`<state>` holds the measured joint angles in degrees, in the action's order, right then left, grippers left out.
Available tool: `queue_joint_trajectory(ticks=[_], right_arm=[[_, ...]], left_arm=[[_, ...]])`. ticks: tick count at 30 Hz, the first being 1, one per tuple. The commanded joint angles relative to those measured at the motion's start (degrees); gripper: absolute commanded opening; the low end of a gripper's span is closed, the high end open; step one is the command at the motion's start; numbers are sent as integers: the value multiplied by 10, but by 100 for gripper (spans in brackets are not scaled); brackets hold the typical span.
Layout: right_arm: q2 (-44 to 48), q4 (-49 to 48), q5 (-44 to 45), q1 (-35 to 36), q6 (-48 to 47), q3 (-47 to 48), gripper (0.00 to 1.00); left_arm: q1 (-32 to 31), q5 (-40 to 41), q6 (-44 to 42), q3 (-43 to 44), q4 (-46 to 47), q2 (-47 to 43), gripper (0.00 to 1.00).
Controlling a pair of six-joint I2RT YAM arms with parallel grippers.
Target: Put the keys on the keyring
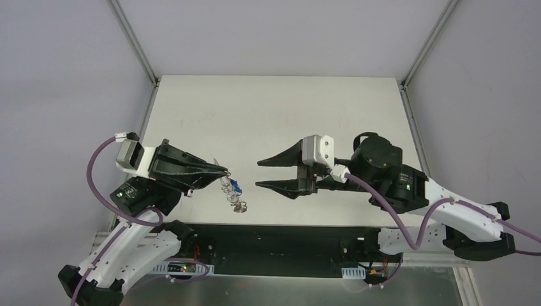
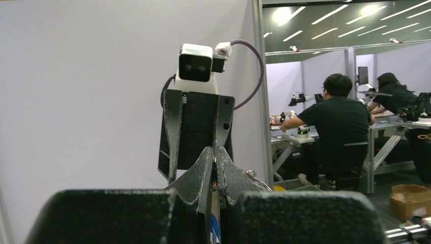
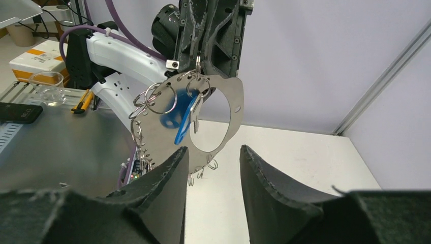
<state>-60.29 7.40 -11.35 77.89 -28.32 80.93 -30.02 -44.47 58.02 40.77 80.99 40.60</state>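
Observation:
The keyring [image 3: 155, 140] is a flat silvery ring with small wire loops along its rim. It hangs upright above the table's near edge, and my left gripper [image 3: 199, 53] is shut on its top edge. The same keyring [image 1: 234, 194] dangles below the left gripper [image 1: 223, 173] in the top view. One blue key [image 3: 184, 121] hangs from a loop near the ring's top, also visible as the key [image 1: 235, 187] from above. My right gripper [image 3: 213, 150] stands open just short of the ring, empty. In the top view the right gripper [image 1: 258, 173] points left at the ring. From the left wrist, the left gripper [image 2: 215, 155] pinches the thin edge.
The white table [image 1: 274, 108] stretches behind both arms, framed by aluminium posts and grey walls. Beyond the table's near edge lie a metal bench with a glass beaker [image 3: 48, 87], a dark phone [image 3: 18, 112] and a box [image 3: 43, 54]. People sit at desks [image 2: 338, 122] in the background.

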Motion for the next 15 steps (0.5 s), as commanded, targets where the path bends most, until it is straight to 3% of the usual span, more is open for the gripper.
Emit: queue_joint_trajectory(ticks=[1, 9, 15], right_arm=[[-3, 56, -19, 1, 28, 49, 45], [-1, 106, -49, 2, 58, 65, 46], [4, 110, -62, 2, 111, 47, 54]], left_arm=[[-3, -22, 73, 41, 39, 12, 0], [-3, -26, 118, 32, 39, 12, 0], [-3, -3, 73, 2, -23, -22, 0]])
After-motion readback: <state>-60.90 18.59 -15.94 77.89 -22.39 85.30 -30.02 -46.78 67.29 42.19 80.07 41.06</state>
